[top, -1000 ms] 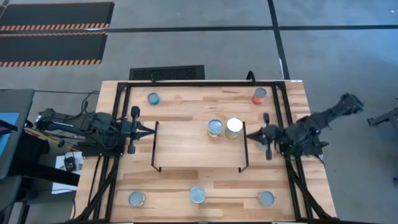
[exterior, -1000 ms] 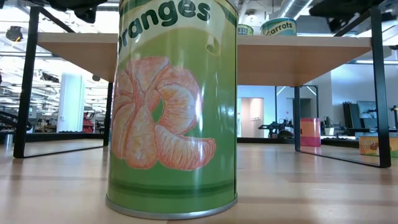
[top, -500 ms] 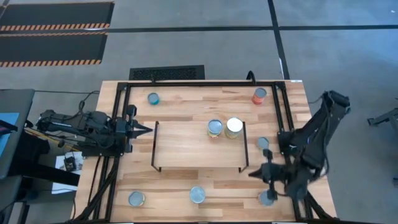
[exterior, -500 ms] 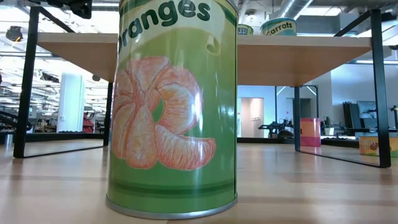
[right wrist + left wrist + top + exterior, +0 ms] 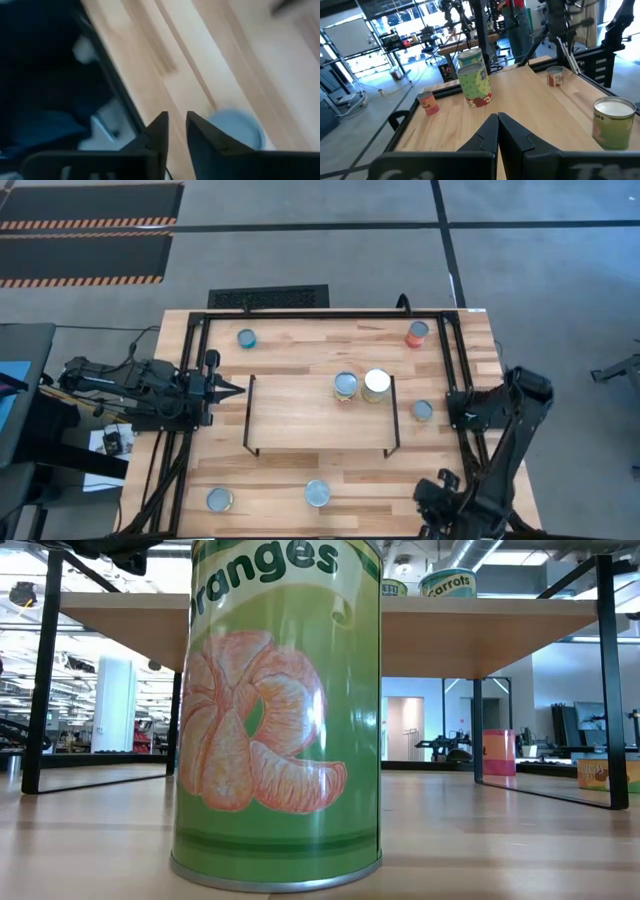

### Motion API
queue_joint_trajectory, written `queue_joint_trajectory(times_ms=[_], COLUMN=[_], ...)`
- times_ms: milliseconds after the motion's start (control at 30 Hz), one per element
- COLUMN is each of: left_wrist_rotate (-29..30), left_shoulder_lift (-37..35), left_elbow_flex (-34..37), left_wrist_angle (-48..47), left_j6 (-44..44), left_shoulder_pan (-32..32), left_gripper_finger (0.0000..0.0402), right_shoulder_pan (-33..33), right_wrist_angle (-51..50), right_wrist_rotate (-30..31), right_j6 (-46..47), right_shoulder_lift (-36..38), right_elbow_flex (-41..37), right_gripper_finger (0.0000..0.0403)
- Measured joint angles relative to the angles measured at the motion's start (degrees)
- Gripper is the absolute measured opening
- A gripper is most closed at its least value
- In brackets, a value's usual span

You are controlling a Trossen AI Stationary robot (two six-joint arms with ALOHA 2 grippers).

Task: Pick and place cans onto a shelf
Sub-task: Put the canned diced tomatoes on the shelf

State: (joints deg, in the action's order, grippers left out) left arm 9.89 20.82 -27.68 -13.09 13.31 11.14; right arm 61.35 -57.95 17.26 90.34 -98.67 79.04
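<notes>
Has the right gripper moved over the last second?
Yes. In the high view the right gripper has swung from beside the shelf's right end toward the table's near right corner, over a can there.

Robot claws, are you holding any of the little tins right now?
No. The left gripper is shut on nothing beside the low light-wood shelf; the right gripper, slightly open, is near a blue-topped tin without gripping it.

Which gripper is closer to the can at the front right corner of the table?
The right. The right gripper hangs over the table's front right corner, that can just beyond its fingertips in its wrist view. The left gripper waits at the shelf's left end.
</notes>
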Motion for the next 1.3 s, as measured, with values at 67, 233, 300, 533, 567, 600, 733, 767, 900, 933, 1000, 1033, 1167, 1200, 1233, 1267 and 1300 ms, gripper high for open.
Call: queue_joint_trajectory(times_ms=[67, 233, 300, 533, 567, 600, 733, 767, 900, 933, 1000, 1033, 1167, 1200, 1233, 1267, 1300], left_wrist_rotate=[0.01, 0.01, 0.00, 0.00, 0.00, 0.00, 0.00, 0.00, 0.00, 0.00, 0.00, 0.00, 0.17, 0.56, 0.96, 1.18, 1.37], left_shoulder_lift=[0.00, 0.00, 0.00, 0.00, 0.00, 0.00, 0.00, 0.00, 0.00, 0.00, 0.00, 0.00, 0.00, 0.00, 0.00, 0.00, 0.00], left_elbow_flex=[0.00, 0.00, 0.00, 0.00, 0.00, 0.00, 0.00, 0.00, 0.00, 0.00, 0.00, 0.00, -0.02, -0.02, -0.02, -0.02, -0.02], left_wrist_angle=[0.01, 0.02, 0.03, -0.01, 0.00, -0.02, -0.04, -0.04, -0.06, -0.06, -0.07, -0.07, -0.19, -0.27, -0.32, -0.32, -0.32], left_j6=[0.07, 0.02, -0.03, -0.07, -0.10, -0.10, -0.29, -0.29, -0.29, -0.29, -0.29, -0.30, -0.36, -0.38, -0.38, -0.38, -0.39], left_shoulder_pan=[0.00, 0.00, -0.02, -0.02, -0.02, -0.02, -0.02, -0.02, -0.02, -0.02, -0.02, -0.02, -0.02, -0.02, -0.02, -0.02, -0.02], left_gripper_finger=[0.0000, 0.0000, 0.0000, 0.0000, 0.0000, 0.0000, 0.0000, 0.0000, 0.0000, 0.0000, 0.0000, 0.0000, 0.0000, 0.0000, 0.0000, 0.0000, 0.0000], right_shoulder_pan=[-0.71, -2.67, -3.31, -4.51, -4.53, -4.53, -4.78, -4.91, -5.80, -6.13, -6.49, -6.75, -7.28, -7.44, -7.62, -7.84, -7.92], right_wrist_angle=[-2.73, -8.58, -8.29, -8.64, -8.05, -7.03, -3.54, -3.40, -3.44, -3.49, -3.48, -3.50, -3.25, -3.06, -2.92, -2.96, -3.00], right_wrist_rotate=[-3.75, -9.97, -11.22, -12.91, -13.33, -13.69, -14.34, -14.69, -16.83, -16.96, -17.00, -16.98, -17.48, -17.80, -18.34, -19.02, -19.43], right_j6=[0.29, -0.13, -0.47, 3.38, 3.88, 4.13, 4.38, 4.72, 5.29, 5.20, 4.21, 3.39, -1.31, -2.58, -3.92, -5.44, -7.21], right_shoulder_lift=[-3.22, -8.76, -9.44, -9.45, -9.45, -9.45, -9.45, -9.45, -9.40, -9.27, -9.27, -9.27, -9.27, -9.28, -9.30, -9.34, -9.43], right_elbow_flex=[2.46, 6.59, 6.73, 4.57, 3.77, 3.04, 1.21, 0.75, -1.29, -1.64, -1.96, -1.98, -2.05, -2.07, -1.99, -1.64, -1.04], right_gripper_finger=[0.0119, 0.0168, 0.0181, 0.0187, 0.0184, 0.0181, 0.0174, 0.0173, 0.0162, 0.0157, 0.0143, 0.0133, 0.0082, 0.0068, 0.0054, 0.0040, 0.0027])
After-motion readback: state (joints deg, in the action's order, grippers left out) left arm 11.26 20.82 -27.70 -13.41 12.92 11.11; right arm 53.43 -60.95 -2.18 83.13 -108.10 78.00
